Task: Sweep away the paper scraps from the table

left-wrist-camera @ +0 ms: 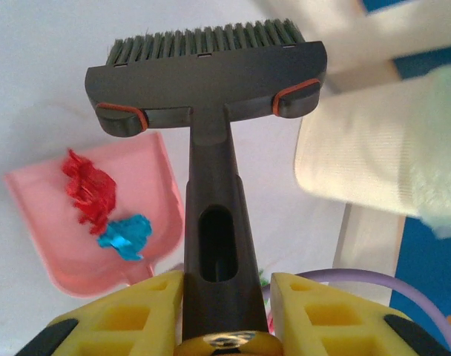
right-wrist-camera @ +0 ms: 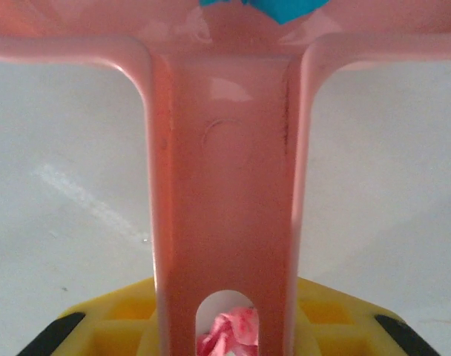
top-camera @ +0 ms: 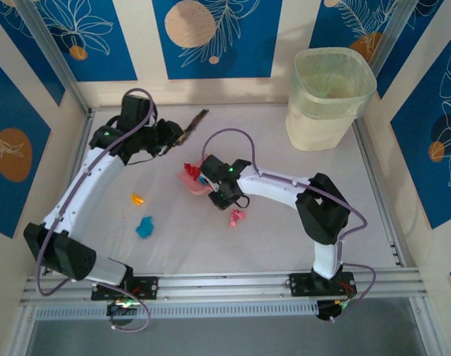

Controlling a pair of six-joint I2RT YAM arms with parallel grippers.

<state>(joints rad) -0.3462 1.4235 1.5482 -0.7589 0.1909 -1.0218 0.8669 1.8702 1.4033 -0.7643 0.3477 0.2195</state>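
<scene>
Left end effector (left-wrist-camera: 225,300): clamps the handle of the black brush (left-wrist-camera: 211,81) between its yellow fingers, bristles pointing away from the wrist. Right end effector (right-wrist-camera: 225,319): shut the same way on the stem of the pink dustpan (right-wrist-camera: 225,185).

Paper scraps, in the pan: red scrap (left-wrist-camera: 88,189) and small blue scrap (left-wrist-camera: 127,237), touching each other.

Paper scraps, loose on the counter (top-camera: 285,245): orange scrap (top-camera: 137,199); larger blue scrap (top-camera: 145,227) just beside it, toward the arm bases; pink scrap (top-camera: 237,216).

Key relation: orange and larger blue lie left of the pan, on its open-mouth side, apart from it, and on the near side of the left end effector. Brush long axis runs out to the far right, head turned away from both scraps. The bristles do not touch the counter. Probably calls for swinging the brush back to the near left, behind the scraps, then drawing them right toward the pan mouth. Left arm nearer for this.

Pink scrap: near side of the right end effector, behind the pan's handle end; seen through the hanging hole in the stem. Wrong side of the mouth, so likely needs the pan turned.

Translucent bin (top-camera: 326,96): far right corner, well apart.
</scene>
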